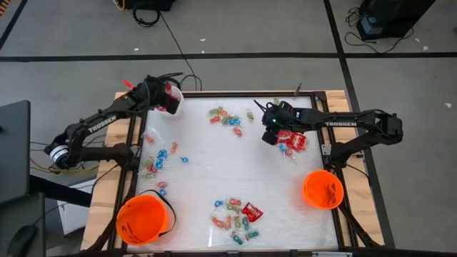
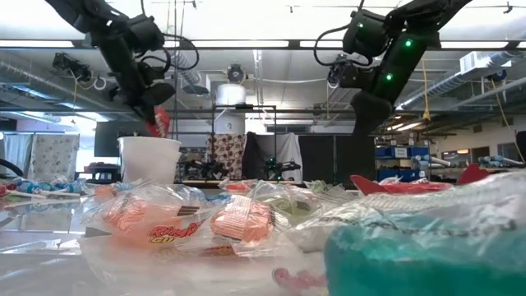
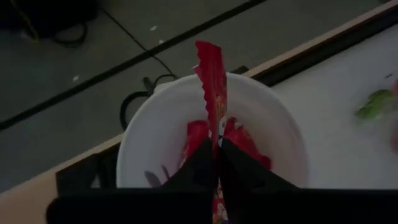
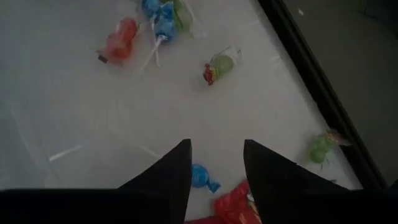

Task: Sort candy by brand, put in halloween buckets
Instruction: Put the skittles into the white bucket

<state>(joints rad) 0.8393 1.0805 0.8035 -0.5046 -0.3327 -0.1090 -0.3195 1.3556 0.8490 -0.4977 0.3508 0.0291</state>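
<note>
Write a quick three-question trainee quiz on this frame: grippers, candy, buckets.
1. True or false: the left gripper is shut on a red packet above the white pail.
2. What does the right gripper hold? A) a lollipop B) nothing, it is open C) a red packet
3. Fill in: the table carries ___ orange buckets, one on the left arm's side, one on the right arm's.

Key: 1 true; 2 B; 3 two.
</note>
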